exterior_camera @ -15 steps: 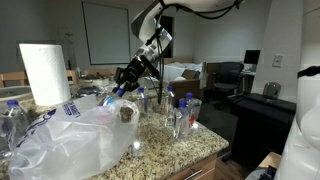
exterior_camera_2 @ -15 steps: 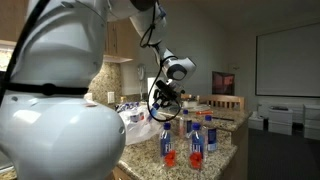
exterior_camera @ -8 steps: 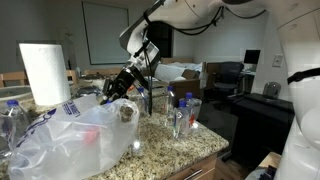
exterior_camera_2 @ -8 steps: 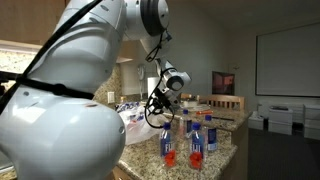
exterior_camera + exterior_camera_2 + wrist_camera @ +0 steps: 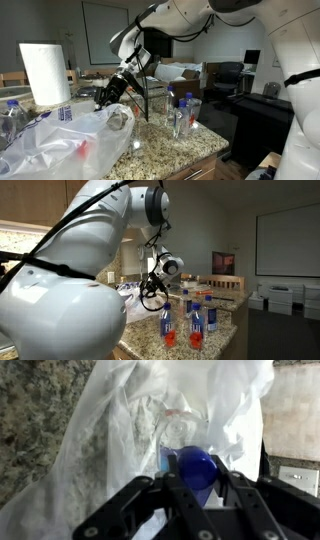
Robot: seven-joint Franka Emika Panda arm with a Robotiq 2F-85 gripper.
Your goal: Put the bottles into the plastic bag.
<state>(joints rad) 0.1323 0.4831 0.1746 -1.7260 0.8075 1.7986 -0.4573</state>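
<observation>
My gripper [image 5: 196,485] is shut on a water bottle with a blue cap [image 5: 193,465] and holds it at the mouth of the clear plastic bag [image 5: 150,410]. In an exterior view the gripper [image 5: 108,92] is over the bag [image 5: 70,135] on the granite counter. Several more bottles with blue labels [image 5: 180,108] stand upright at the counter's edge; they also show in an exterior view [image 5: 196,318].
A paper towel roll [image 5: 44,73] stands behind the bag. More bottles [image 5: 10,115] stand at the far side of the counter [image 5: 165,150]. My arm fills much of an exterior view [image 5: 60,280]. An office chair stands beyond the counter.
My gripper has moved with the bottle away from the standing bottles and down toward the bag's mouth.
</observation>
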